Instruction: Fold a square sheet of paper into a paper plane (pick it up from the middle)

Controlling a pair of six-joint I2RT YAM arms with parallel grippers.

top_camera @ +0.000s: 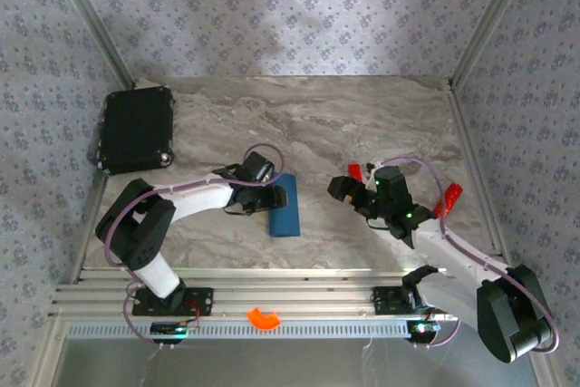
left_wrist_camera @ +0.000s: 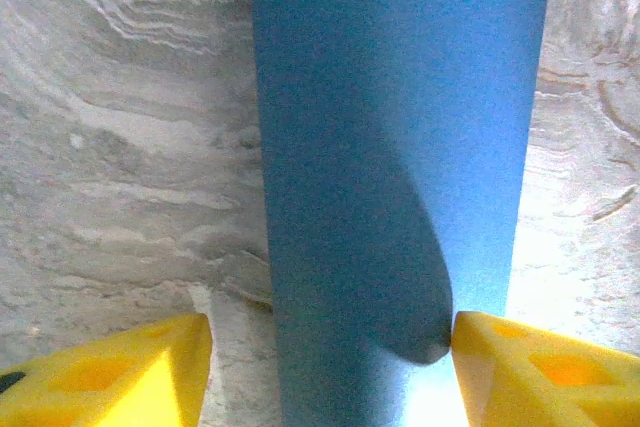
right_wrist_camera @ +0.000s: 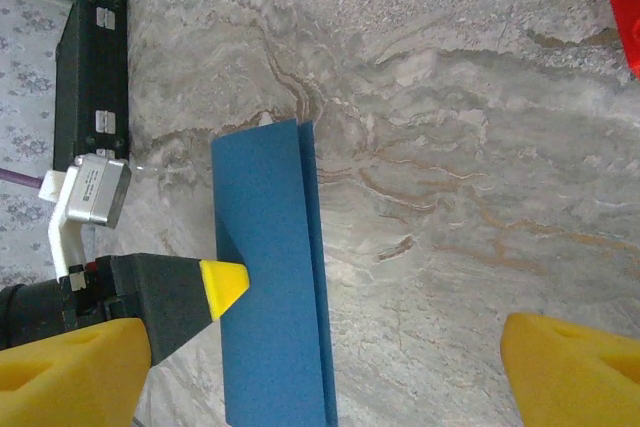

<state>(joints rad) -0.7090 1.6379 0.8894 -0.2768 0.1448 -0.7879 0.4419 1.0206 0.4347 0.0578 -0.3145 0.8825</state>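
Observation:
The square sheet of paper (top_camera: 286, 208) is dark blue and folded into a long narrow strip, lying flat on the marble table (top_camera: 344, 115). In the right wrist view the sheet (right_wrist_camera: 268, 287) shows a second layer edge along its right side. My left gripper (top_camera: 263, 189) sits low at the strip's left side. Seen from the left wrist, the left gripper (left_wrist_camera: 330, 352) is open astride the paper (left_wrist_camera: 400, 127). One yellow fingertip (left_wrist_camera: 500, 367) is over the paper, and the other (left_wrist_camera: 130, 367) is off it. My right gripper (top_camera: 367, 192), (right_wrist_camera: 315, 367) hovers wide open and holds nothing.
A black case (top_camera: 136, 129) lies at the far left. A small red block (top_camera: 355, 171) and another red piece (top_camera: 450, 197) flank the right gripper. An orange curved piece (top_camera: 264, 317) rests on the front rail. Metal frame posts edge the table.

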